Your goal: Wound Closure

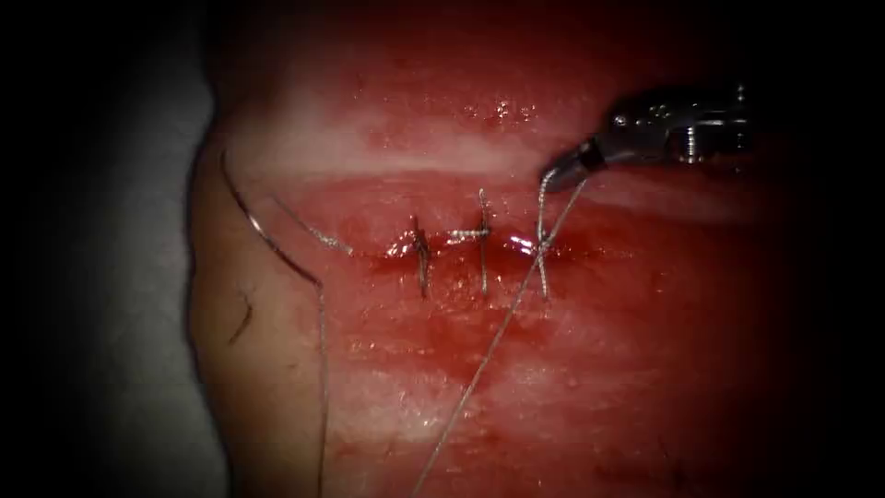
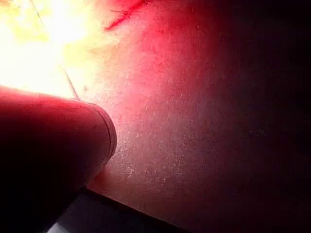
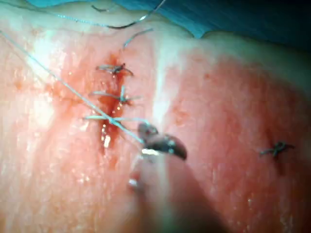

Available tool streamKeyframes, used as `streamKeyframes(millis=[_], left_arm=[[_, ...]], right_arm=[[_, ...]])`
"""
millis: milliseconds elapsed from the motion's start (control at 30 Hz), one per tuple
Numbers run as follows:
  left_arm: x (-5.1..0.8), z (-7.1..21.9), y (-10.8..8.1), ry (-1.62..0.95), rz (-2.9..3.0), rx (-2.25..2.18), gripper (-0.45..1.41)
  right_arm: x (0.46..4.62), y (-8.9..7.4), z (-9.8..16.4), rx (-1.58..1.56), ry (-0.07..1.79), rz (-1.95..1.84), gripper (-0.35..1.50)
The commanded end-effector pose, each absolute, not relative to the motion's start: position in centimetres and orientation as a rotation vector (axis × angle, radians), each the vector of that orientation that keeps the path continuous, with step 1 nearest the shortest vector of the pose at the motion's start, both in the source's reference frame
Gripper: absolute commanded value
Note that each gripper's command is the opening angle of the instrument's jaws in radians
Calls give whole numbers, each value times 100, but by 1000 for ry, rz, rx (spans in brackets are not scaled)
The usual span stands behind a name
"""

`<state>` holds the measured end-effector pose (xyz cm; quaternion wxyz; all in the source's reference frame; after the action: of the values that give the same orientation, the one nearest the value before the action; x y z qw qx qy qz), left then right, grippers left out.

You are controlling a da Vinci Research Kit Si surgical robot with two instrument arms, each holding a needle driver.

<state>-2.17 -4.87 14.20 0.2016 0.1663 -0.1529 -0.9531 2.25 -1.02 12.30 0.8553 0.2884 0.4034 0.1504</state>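
I have the right tool [image 1: 562, 172] in from the right edge of the endoscope view, its jaws closed on the thread [image 1: 498, 337] just above the rightmost of three stitches [image 1: 482, 249] that cross the cut [image 1: 461, 247]. From the tip two strands run: a short one down into that stitch, and a long one slanting down and to the left across the tissue [image 1: 599, 369] to the lower edge of the view. In the right wrist view the same tool [image 3: 146, 130] pinches the thread [image 3: 58, 77] beside the nearest stitch. The curved needle [image 1: 267, 242] lies free on the tissue well to the left of the cut, near the tissue's left edge, with thread trailing down from it. Below and right of the cut the tissue is open. I see only the left arm's shaft [image 2: 53, 145] over the tissue, so I cannot tell its jaws.
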Motion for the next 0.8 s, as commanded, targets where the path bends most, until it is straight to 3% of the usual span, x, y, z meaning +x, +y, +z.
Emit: streamKeyframes(millis=[33, 300, 800], left_arm=[[-222, 1422, -502, -419, -2662, 468, -45], [-225, 1412, -511, -418, -2652, 479, -45], [-228, 1378, -535, -413, -2620, 497, -45]], right_arm=[[230, -109, 1236, 614, 851, 389, -35], [212, -98, 1237, 537, 836, 763, -35], [216, -138, 1250, 573, 839, 803, -35]])
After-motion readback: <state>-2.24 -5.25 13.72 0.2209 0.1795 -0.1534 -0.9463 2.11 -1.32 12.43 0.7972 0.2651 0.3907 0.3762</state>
